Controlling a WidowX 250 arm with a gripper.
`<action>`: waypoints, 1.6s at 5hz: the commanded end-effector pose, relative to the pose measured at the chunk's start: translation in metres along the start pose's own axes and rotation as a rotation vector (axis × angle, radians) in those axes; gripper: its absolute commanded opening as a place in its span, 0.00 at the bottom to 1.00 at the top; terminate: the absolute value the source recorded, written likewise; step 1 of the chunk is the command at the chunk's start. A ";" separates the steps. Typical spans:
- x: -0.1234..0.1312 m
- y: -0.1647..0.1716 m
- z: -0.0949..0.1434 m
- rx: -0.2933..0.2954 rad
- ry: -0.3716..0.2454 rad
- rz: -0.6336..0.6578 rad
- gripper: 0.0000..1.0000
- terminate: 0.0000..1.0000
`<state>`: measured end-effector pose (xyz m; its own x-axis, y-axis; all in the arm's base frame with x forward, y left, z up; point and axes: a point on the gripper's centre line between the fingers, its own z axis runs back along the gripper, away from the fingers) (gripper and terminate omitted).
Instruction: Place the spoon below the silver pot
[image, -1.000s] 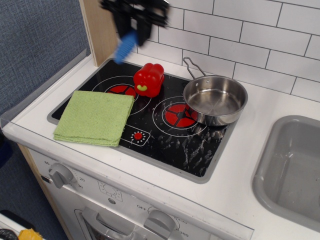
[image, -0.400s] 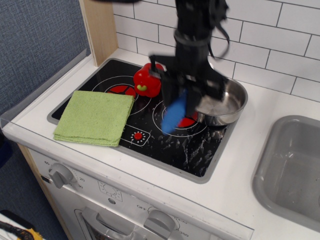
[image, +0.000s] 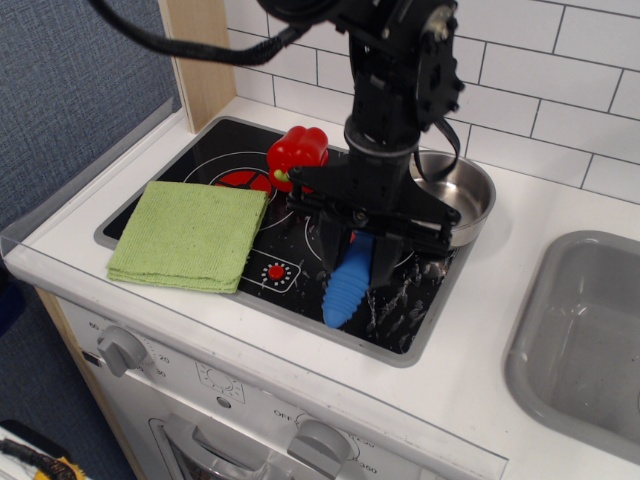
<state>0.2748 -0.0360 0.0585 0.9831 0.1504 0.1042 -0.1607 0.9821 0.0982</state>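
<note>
One black gripper (image: 352, 252), jaws pinching the ribbed bright-blue plastic spoon (image: 347, 285), as far as I can tell; handle hangs below the fingers, tip touching or just above the black hob (image: 190, 155), near the shiny round steel pot (image: 462, 196).

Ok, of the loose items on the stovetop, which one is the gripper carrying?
The spoon: its ribbed blue handle hangs from the gripper. The red pepper, green cloth and silver pot sit untouched.
</note>
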 end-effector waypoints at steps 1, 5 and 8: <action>-0.009 -0.002 0.001 -0.030 -0.012 -0.032 0.00 0.00; -0.018 0.002 -0.014 -0.046 0.037 -0.027 1.00 0.00; -0.012 0.012 -0.001 -0.056 -0.015 -0.044 1.00 0.00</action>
<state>0.2599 -0.0280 0.0454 0.9926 0.0973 0.0730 -0.1013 0.9934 0.0545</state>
